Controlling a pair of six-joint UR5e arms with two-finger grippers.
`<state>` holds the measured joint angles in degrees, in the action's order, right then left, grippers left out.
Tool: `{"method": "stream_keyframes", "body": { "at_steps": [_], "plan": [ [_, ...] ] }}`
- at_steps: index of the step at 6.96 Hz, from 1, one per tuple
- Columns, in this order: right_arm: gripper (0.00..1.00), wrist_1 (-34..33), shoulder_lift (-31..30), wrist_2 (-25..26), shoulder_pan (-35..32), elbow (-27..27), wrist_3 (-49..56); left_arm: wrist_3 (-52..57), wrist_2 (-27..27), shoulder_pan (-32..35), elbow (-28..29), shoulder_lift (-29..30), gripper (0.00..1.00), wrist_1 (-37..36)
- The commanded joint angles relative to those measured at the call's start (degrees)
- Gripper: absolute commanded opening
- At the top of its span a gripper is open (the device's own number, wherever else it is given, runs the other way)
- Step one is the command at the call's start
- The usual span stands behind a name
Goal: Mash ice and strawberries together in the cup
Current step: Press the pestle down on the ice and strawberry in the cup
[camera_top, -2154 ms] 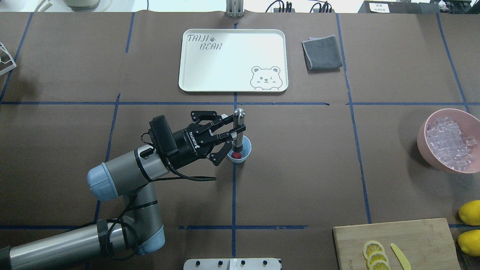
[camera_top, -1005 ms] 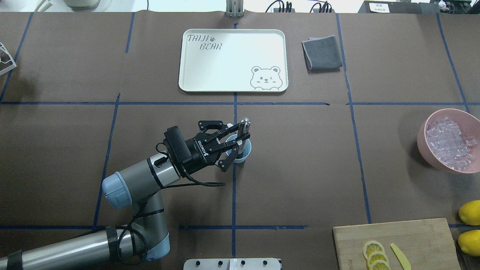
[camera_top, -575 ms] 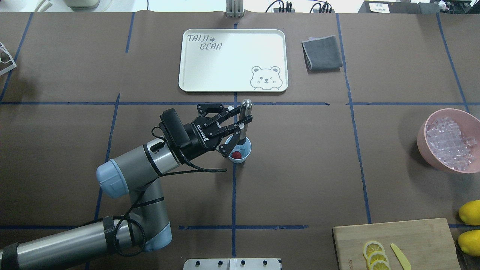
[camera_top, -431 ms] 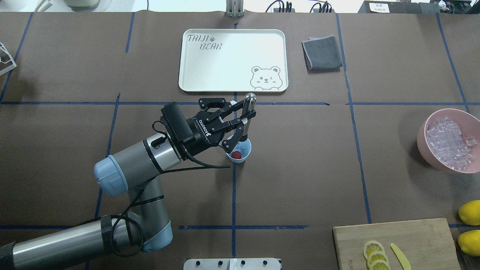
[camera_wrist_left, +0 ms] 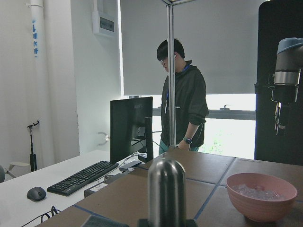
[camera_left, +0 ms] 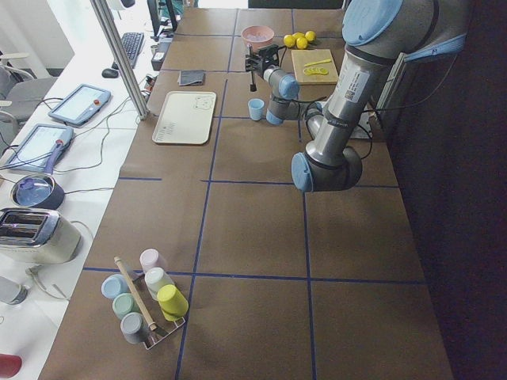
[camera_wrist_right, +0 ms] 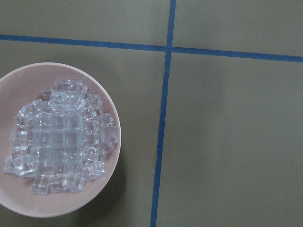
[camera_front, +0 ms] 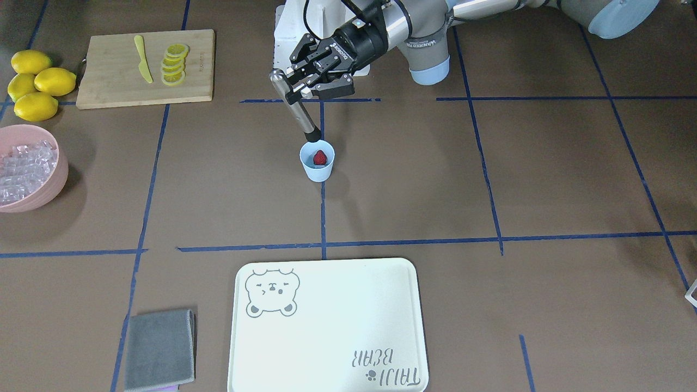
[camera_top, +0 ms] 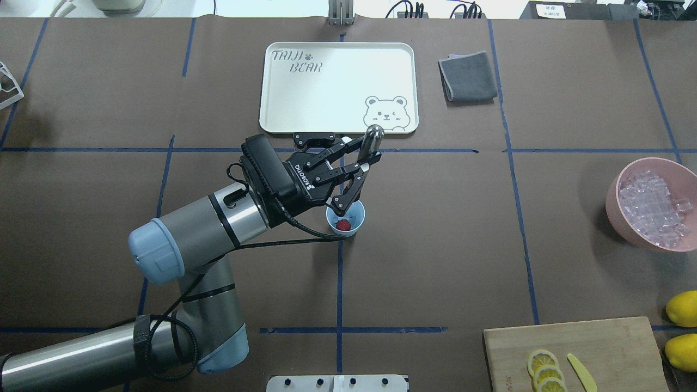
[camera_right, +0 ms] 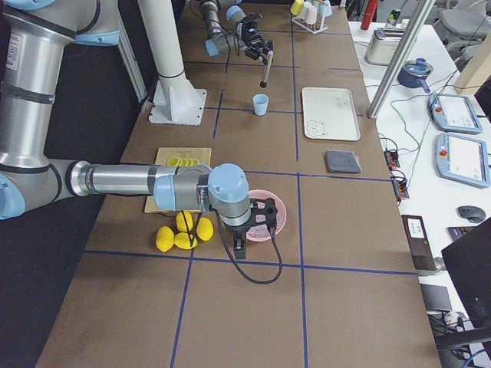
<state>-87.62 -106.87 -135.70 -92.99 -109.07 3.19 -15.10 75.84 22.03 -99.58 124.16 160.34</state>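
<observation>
The light blue cup (camera_top: pixel 348 227) (camera_front: pixel 316 170) stands near the table's middle with one red strawberry (camera_top: pixel 343 225) (camera_front: pixel 320 157) inside. My left gripper (camera_top: pixel 364 161) (camera_front: pixel 294 93) is shut on a steel muddler (camera_top: pixel 374 136) (camera_front: pixel 298 112), tilted, its lower tip just above the cup's rim. The muddler's top also shows in the left wrist view (camera_wrist_left: pixel 166 189). The ice (camera_top: pixel 650 209) (camera_wrist_right: pixel 57 146) fills a pink bowl (camera_top: pixel 626 228) (camera_front: pixel 57 179) at the right. My right gripper (camera_right: pixel 257 226) hangs over that bowl; it is open.
A white bear tray (camera_top: pixel 337 87) lies beyond the cup, with a folded grey cloth (camera_top: pixel 467 76) to its right. A cutting board (camera_top: pixel 599 337) with lemon slices (camera_top: pixel 543 370) and a yellow knife sits front right, beside whole lemons (camera_top: pixel 682 307).
A second ago the muddler was pressed down into the cup. My left gripper has since lifted it out, up and toward the tray. The strawberry shows again in the cup.
</observation>
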Motion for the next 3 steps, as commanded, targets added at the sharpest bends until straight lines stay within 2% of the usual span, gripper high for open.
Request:
{"method": "stream_keyframes", "body": {
  "at_steps": [1,2,3],
  "plan": [
    [1.00,0.0,0.0,0.0,0.0,0.0,0.0,0.2,-0.2,0.0,-11.2,-2.0,0.00,-25.9],
    [1.00,0.0,0.0,-0.1,0.0,0.0,0.0,0.8,-0.1,0.0,-13.9,-2.1,0.00,-36.6],
    [1.00,0.0,0.0,0.0,0.0,0.0,0.0,0.8,-0.1,0.2,-14.1,-3.0,0.00,-40.2]
  ]
}}
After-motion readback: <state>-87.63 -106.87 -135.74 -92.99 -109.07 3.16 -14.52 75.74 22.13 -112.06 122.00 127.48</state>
